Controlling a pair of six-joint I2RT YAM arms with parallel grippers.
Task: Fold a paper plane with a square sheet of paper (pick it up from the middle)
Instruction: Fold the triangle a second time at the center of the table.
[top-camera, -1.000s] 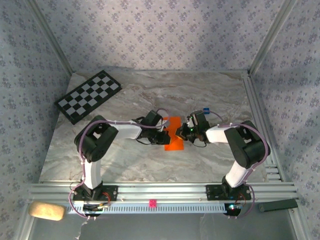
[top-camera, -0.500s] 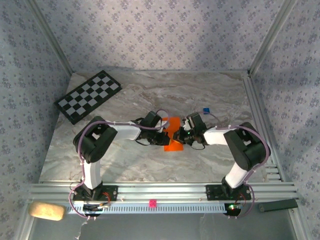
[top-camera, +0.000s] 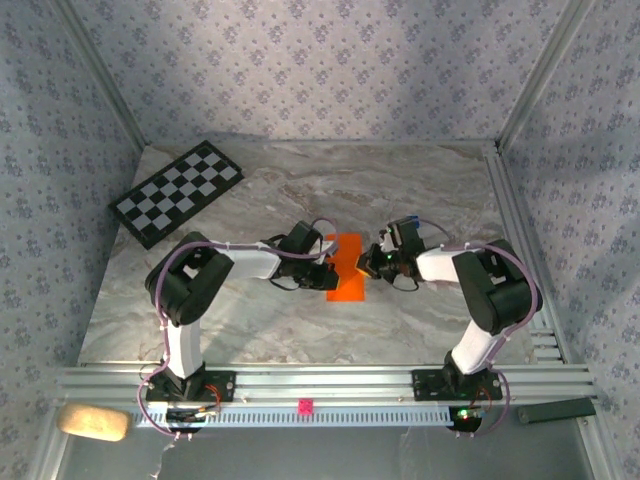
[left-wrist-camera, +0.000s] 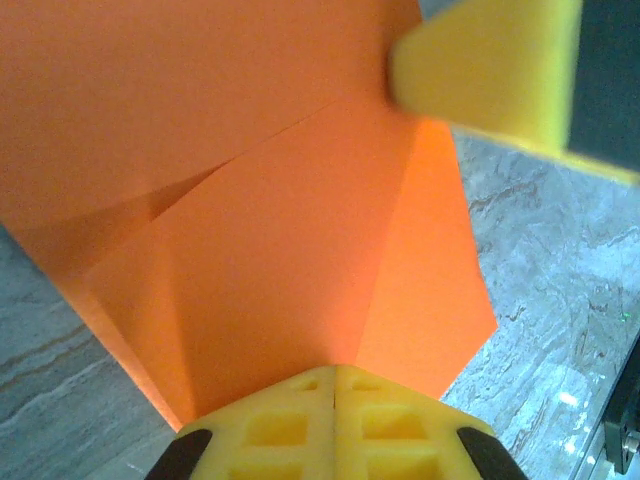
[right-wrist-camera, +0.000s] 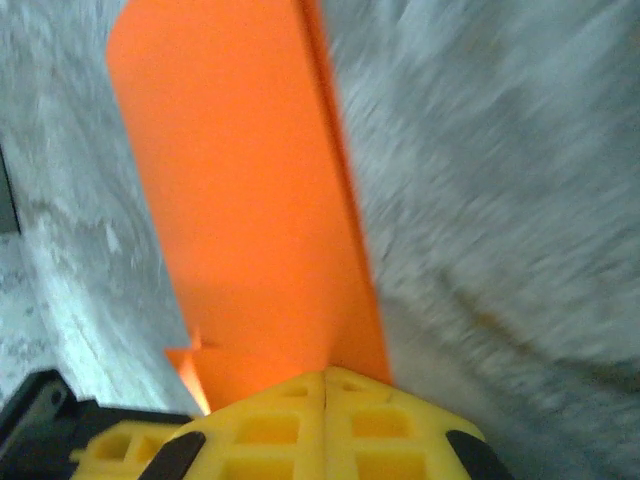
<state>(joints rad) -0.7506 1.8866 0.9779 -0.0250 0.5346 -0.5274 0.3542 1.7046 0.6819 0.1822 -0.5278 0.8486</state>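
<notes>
Left pincer (left-wrist-camera: 333, 374), right pincer (right-wrist-camera: 326, 376) shut against orange paper (left-wrist-camera: 300, 250) — marble table (top-camera: 250, 320), floral walls (top-camera: 320, 70).

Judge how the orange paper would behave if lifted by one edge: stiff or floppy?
Probably floppy: the orange paper is a thin sheet, though its visible creases may stiffen it somewhat. Likely very light, so a nudge could slide it across the smooth marble table.

The square sheet of paper (top-camera: 347, 268) lies near the middle of the table (top-camera: 300, 325), between the two grippers — the left gripper (top-camera: 328, 272) at its left edge, the right gripper (top-camera: 372, 266) at its right. The checkerboard (top-camera: 177, 192) lies well apart, in the far left corner.
</notes>
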